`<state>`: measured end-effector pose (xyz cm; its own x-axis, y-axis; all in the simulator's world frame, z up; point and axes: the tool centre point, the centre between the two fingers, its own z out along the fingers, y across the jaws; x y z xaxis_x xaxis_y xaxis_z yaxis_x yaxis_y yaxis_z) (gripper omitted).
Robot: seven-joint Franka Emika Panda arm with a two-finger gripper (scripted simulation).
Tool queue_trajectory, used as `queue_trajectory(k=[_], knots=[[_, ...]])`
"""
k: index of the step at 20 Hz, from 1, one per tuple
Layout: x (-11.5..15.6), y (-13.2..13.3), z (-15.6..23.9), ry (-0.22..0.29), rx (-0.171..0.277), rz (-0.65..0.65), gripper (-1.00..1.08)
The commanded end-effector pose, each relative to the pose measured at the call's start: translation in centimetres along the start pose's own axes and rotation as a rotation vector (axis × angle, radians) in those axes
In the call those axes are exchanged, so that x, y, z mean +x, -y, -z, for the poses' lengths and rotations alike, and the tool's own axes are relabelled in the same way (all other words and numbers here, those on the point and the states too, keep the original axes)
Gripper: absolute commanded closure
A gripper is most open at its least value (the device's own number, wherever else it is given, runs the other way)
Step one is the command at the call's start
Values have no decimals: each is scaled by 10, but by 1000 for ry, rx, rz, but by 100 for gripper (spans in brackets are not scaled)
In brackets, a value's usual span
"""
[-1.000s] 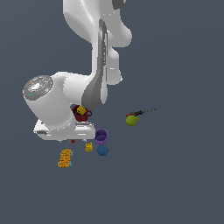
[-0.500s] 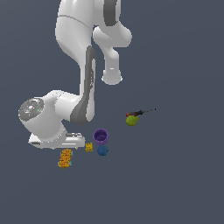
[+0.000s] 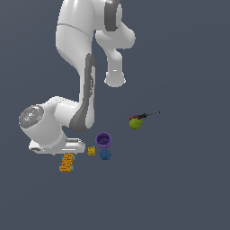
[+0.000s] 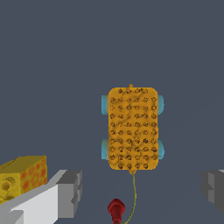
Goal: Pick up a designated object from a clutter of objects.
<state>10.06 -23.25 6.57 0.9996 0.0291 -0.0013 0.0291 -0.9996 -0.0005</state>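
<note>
The designated object (image 3: 67, 162) is an orange-yellow bumpy block with light blue bits at its sides, lying apart from the rest of the clutter of objects at the exterior view's left. In the wrist view the block (image 4: 132, 128) lies flat and lengthwise, a thin cord running from its near end to a small red knob (image 4: 116, 210). My gripper (image 4: 142, 190) is open, its grey fingertips (image 4: 70, 192) spread wide on the near side of the block, not touching it. In the exterior view the white hand (image 3: 56, 146) hangs just above and behind the block.
A yellow cube (image 3: 91, 151) with orange spots sits close by, also in the wrist view as the cube (image 4: 22, 177) beside one finger. A purple cup (image 3: 103, 140) and blue ball (image 3: 105, 155) follow; a green ball (image 3: 135, 123) and black-red tool (image 3: 144, 115) lie farther off.
The arm has swung down and toward the exterior view's left, bringing the hand over the orange block. The dark red mug seen earlier is now hidden behind the arm.
</note>
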Motion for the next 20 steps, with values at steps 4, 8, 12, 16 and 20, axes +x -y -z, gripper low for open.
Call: queue_trajectory(k=[4, 8, 12, 16, 20], knots=[[0, 0, -13, 0, 0, 0, -92], [-1, 0, -35, -1, 0, 1, -92], [-1, 0, -48, -1, 0, 1, -92], [1, -1, -50, -1, 0, 1, -92], [1, -1, -50, -1, 0, 1, 108]])
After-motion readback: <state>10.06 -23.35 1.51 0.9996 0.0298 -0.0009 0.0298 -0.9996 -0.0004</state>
